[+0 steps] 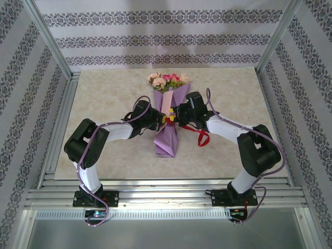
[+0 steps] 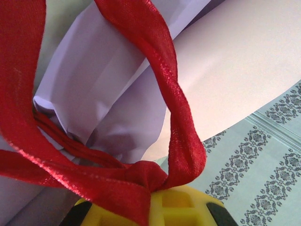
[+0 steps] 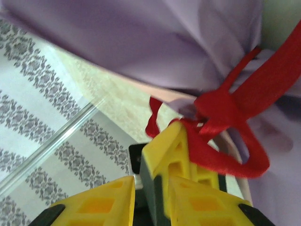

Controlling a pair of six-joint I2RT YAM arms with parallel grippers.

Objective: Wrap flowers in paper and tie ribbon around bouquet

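Note:
The bouquet [image 1: 167,111] lies in the middle of the table, its pink and magenta flowers [image 1: 167,80] at the far end. The purple paper [image 1: 167,139] forms a cone that points toward me. Both grippers meet at its waist. My left gripper [image 1: 164,118] comes in from the left, shut on the red ribbon [image 2: 141,181], which loops up over the paper [image 2: 108,84]. My right gripper [image 3: 151,190] stands open on the right side. Beyond its fingertips [image 3: 96,205] I see the left gripper's yellow fingers and the ribbon's knot [image 3: 218,108]. A ribbon tail [image 1: 201,136] trails to the right.
The pale stone-patterned table [image 1: 104,93] has free room on both sides of the bouquet. Patterned walls stand on three sides, with metal rails [image 1: 166,194] along the near edge. Purple cables [image 1: 129,120] run along both arms.

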